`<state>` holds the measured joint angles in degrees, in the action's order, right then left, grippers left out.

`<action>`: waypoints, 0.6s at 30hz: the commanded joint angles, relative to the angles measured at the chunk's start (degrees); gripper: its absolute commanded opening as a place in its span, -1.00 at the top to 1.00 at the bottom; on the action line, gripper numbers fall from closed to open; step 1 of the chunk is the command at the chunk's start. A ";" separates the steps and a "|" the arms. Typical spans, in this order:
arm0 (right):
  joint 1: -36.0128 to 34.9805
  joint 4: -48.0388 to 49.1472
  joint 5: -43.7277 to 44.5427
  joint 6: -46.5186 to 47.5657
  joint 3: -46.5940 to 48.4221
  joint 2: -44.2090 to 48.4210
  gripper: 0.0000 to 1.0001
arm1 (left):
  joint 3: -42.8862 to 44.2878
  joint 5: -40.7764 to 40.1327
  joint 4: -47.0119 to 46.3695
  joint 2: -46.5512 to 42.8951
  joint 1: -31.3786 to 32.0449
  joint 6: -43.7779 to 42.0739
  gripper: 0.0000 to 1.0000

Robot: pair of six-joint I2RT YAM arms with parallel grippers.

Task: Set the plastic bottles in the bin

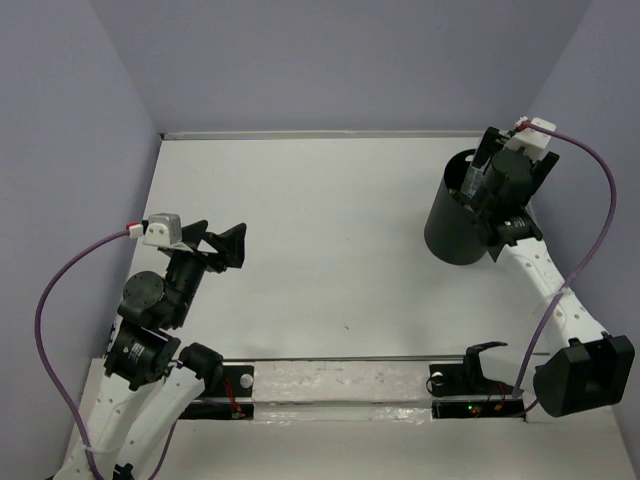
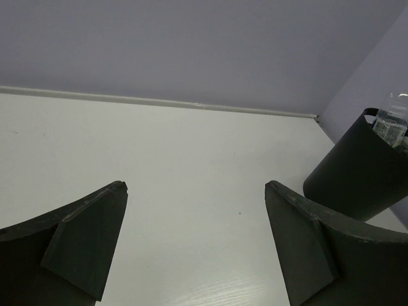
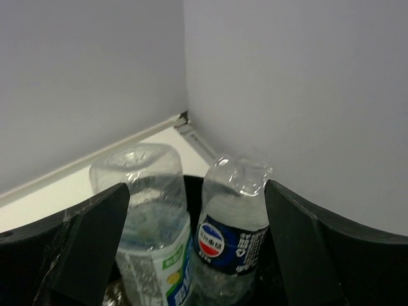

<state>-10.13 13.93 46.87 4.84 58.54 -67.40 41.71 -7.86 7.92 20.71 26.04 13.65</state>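
Black plastic is what we see first: the bin [image 1: 455, 228] stands on the white table [image 1: 300, 200] at its far right, close to the corner where the lavender walls [image 1: 350, 60] meet. From the overhead view we find the right arm [image 1: 545, 275] stretched out to it, with the right gripper [image 1: 480, 185] poised over the bin's open mouth. Through the right wrist camera we look down between its fingers [image 3: 89, 242], which are spread wide apart, and two of the plastic bottles [image 3: 153, 191] sit in the bin between them, both bottom end up. On the left is a clear bottle with a green and white label [image 3: 145, 217]. Just beside it on the right is a clear bottle with a blue label [image 3: 233, 239], its base crumpled. We see no gap between the blue-labelled one and the finger on that side. The other finger's edge overlaps the green-labelled bottle in the picture, and we cannot tell whether they touch. The left arm [image 1: 150, 300] is bent close to its base at the near left of the table, well apart from the bin. The left gripper [image 2: 196, 191] has its fingers spread fully, held above the table. From its wrist camera we see the bin off to the right, with the top of one clear bottle showing above the rim.
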 commanded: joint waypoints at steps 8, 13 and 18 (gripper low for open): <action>0.29 -26.59 -46.58 -24.87 6.41 13.15 -0.99 | -0.49 -1.02 -3.00 3.02 0.15 0.67 -0.98; 0.29 -27.29 -60.57 -28.66 4.74 22.12 -0.99 | 0.29 3.90 -4.76 3.81 0.24 2.96 -0.98; 0.29 -28.53 -72.86 -30.33 5.35 30.11 -0.99 | 5.91 9.24 -5.37 5.91 0.15 5.50 -0.98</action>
<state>-10.09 -13.41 -10.33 -22.26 63.07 -41.65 42.15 -4.64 6.83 24.51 26.04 16.67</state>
